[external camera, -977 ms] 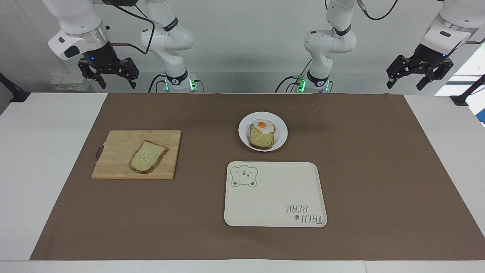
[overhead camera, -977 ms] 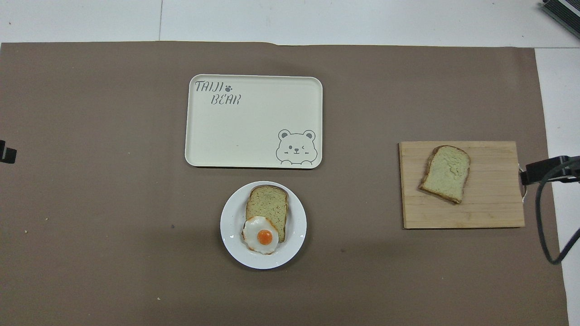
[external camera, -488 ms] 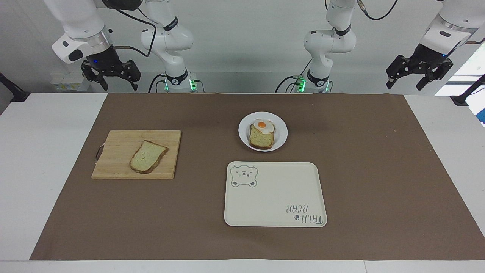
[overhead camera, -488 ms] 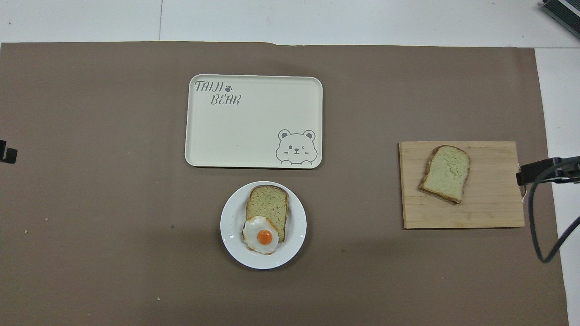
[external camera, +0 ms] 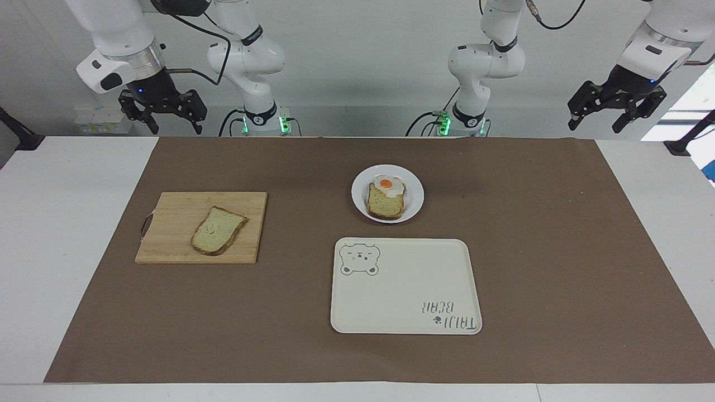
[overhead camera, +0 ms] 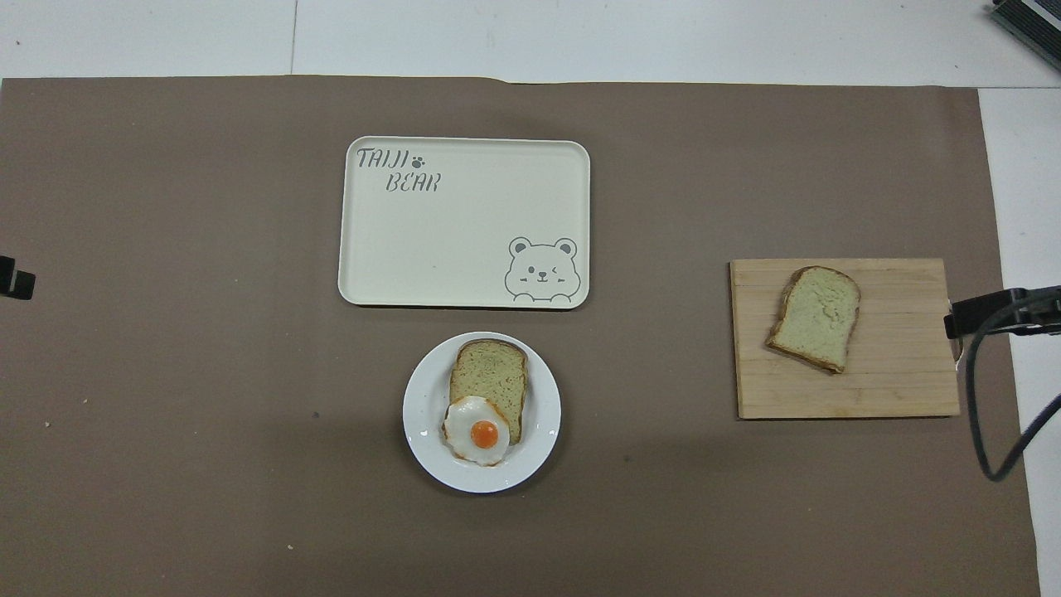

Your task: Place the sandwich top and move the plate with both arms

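The sandwich top [external camera: 218,230] [overhead camera: 816,317], a pale slice with a brown crust, lies flat on a wooden cutting board [external camera: 173,245] toward the right arm's end of the table. The small white plate [external camera: 414,196] [overhead camera: 423,414] sits mid-table, near the robots. It carries a squarer bread slice [external camera: 385,205] with a fried egg [external camera: 389,186]. My right gripper [external camera: 167,120] hangs open and empty in the air over the table's right side, at the right arm's end. At the other end, my left gripper [external camera: 606,120] is raised, open and empty.
A cream rectangular tray [external camera: 408,290] [overhead camera: 464,240] with a bear drawing lies just farther from the robots than the plate. A brown mat [external camera: 558,251] covers most of the table. The cutting board has a small handle [external camera: 146,223] on its outer edge.
The right gripper has shifted slightly and turned a little at the wrist. The left gripper has barely moved. Nothing on the table has moved.
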Controlling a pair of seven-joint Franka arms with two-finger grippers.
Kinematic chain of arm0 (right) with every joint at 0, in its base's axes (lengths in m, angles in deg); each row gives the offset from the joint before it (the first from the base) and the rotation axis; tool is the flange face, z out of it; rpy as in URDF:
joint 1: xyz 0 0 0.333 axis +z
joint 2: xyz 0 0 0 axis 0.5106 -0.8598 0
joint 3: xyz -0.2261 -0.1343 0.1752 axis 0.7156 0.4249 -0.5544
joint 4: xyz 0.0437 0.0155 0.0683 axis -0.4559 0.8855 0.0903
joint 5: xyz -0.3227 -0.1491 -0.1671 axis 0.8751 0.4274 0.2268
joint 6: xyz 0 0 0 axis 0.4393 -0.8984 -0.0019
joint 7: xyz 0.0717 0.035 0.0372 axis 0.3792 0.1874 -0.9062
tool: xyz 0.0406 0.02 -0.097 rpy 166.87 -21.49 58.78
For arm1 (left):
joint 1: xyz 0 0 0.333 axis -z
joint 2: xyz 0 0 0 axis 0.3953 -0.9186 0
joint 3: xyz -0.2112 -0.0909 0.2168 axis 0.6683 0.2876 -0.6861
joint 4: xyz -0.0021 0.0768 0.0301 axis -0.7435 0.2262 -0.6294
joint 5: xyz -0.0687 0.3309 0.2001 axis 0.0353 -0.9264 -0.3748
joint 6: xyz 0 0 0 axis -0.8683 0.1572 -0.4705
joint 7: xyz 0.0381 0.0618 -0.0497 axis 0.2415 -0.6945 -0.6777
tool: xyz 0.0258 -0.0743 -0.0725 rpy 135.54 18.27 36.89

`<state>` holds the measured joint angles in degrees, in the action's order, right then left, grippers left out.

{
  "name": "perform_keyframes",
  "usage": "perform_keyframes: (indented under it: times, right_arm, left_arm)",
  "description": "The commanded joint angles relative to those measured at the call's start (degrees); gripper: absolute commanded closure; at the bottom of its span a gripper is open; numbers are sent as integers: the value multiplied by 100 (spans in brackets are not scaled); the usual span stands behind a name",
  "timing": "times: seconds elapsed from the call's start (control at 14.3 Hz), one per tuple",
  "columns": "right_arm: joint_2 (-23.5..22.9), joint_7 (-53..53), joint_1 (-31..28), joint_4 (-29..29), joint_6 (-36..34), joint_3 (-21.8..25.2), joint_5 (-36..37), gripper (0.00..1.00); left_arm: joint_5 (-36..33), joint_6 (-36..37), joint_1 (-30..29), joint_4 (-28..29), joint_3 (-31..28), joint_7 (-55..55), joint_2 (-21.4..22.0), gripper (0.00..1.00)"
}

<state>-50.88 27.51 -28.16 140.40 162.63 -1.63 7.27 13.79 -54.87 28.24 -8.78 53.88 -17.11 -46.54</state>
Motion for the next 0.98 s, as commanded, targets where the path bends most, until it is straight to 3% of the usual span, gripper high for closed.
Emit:
perform_keyframes:
  times: [0.0,0.91]
  right_arm:
    - [158,-26,-26,195,107,-29,84,0]
    - [184,-61,-78,256,116,-29,83,0]
  left_arm:
    - [14,37,32,80,-14,-58,100,0]
    - [14,37,41,116,-14,-58,117,0]
